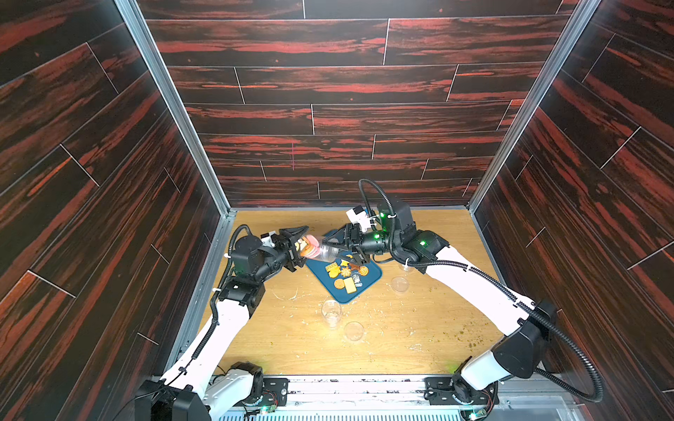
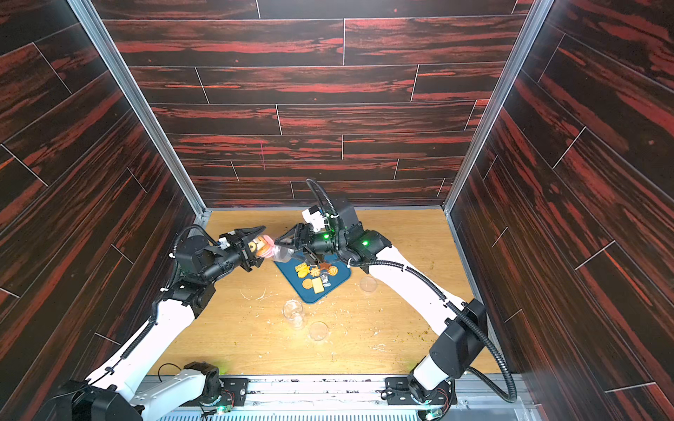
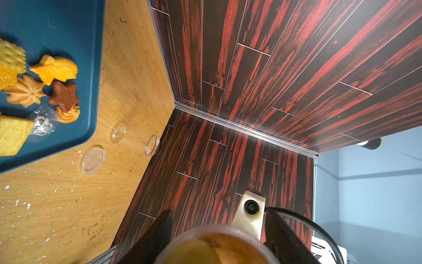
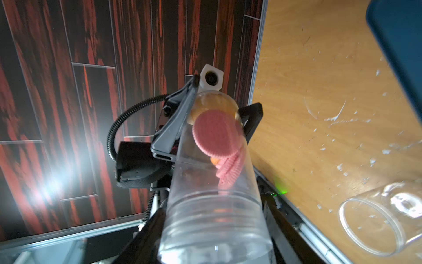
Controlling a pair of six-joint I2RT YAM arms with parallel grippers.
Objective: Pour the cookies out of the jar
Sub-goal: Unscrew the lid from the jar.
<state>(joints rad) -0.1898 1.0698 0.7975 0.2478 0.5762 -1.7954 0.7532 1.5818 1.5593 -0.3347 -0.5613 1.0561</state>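
Observation:
A clear jar [image 1: 322, 251] [image 2: 281, 251] hangs on its side above the blue tray [image 1: 339, 297] [image 2: 310, 297], held between both arms. My left gripper [image 1: 304, 245] [image 3: 219, 228] is shut on the jar's base end, where pink and orange cookies [image 1: 310, 246] [image 4: 214, 134] still sit. My right gripper [image 1: 333, 251] [image 4: 213, 228] is shut on the threaded mouth end of the jar [image 4: 214, 205], with a finger pressing each side. More cookies [image 1: 344, 275] [image 2: 315, 275] [image 3: 54, 70] lie on the tray [image 3: 57, 22]: yellow and orange swirls, a brown star, tan squares.
A crinkled clear packet [image 3: 42, 123] lies among the cookies on the tray. An empty clear jar [image 1: 331, 311] [image 4: 383, 217] and two clear lids [image 1: 353, 330] [image 1: 399, 283] rest on the crumb-strewn wooden table. Dark red panel walls close in on three sides.

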